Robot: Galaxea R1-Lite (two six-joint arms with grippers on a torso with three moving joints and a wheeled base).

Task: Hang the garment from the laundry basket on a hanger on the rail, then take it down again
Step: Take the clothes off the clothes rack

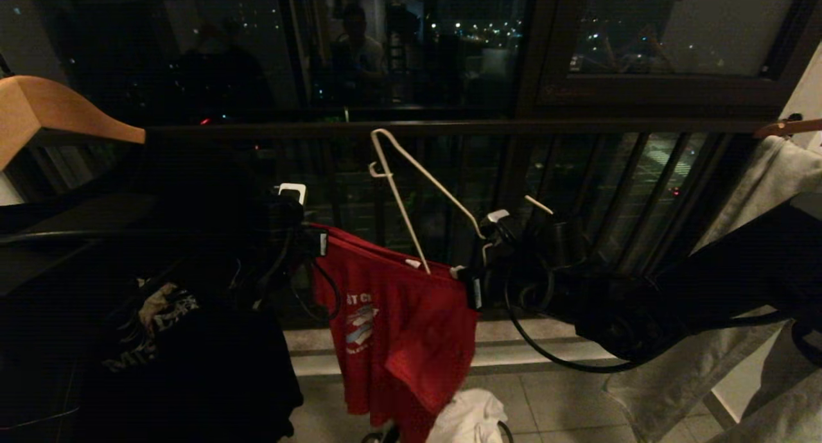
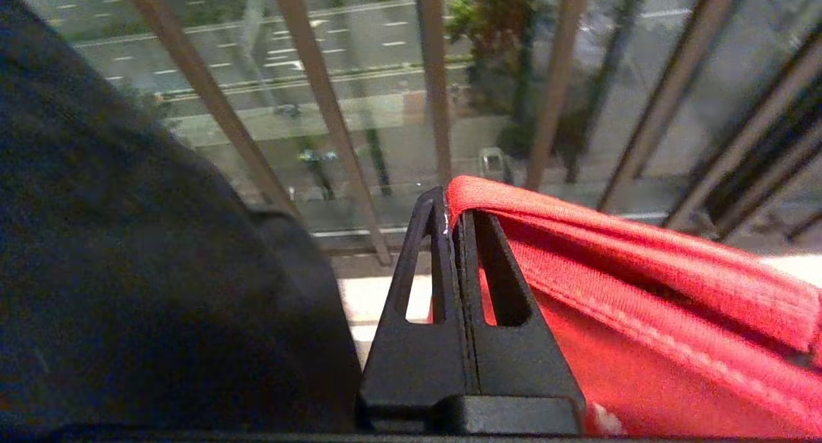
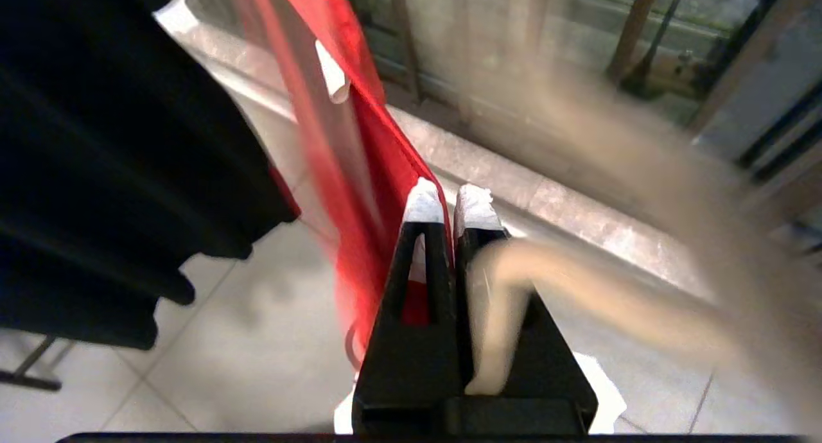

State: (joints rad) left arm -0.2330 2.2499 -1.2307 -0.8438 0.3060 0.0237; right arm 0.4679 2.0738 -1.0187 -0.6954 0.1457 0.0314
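Observation:
The red garment (image 1: 398, 327) hangs spread between my two grippers below the dark rail (image 1: 578, 126). My left gripper (image 1: 319, 244) is shut on its top edge at the left; the red hem (image 2: 642, 314) runs out of the closed left gripper (image 2: 447, 202). My right gripper (image 1: 467, 277) pinches the top edge at the right, and the red cloth (image 3: 372, 154) leaves the shut right gripper (image 3: 449, 205). The white wire hanger (image 1: 424, 176) leans tilted, one corner up at the rail and one arm down in the garment's top. It crosses blurred (image 3: 610, 295) before the right fingers. Of the laundry basket only a dark loop (image 1: 374, 437) shows.
A black printed T-shirt (image 1: 160, 327) on a wooden hanger (image 1: 58, 112) hangs close on the left. Grey clothing (image 1: 770, 173) hangs at the right. A white cloth (image 1: 465, 417) lies on the tiled floor below. Window bars stand just behind the rail.

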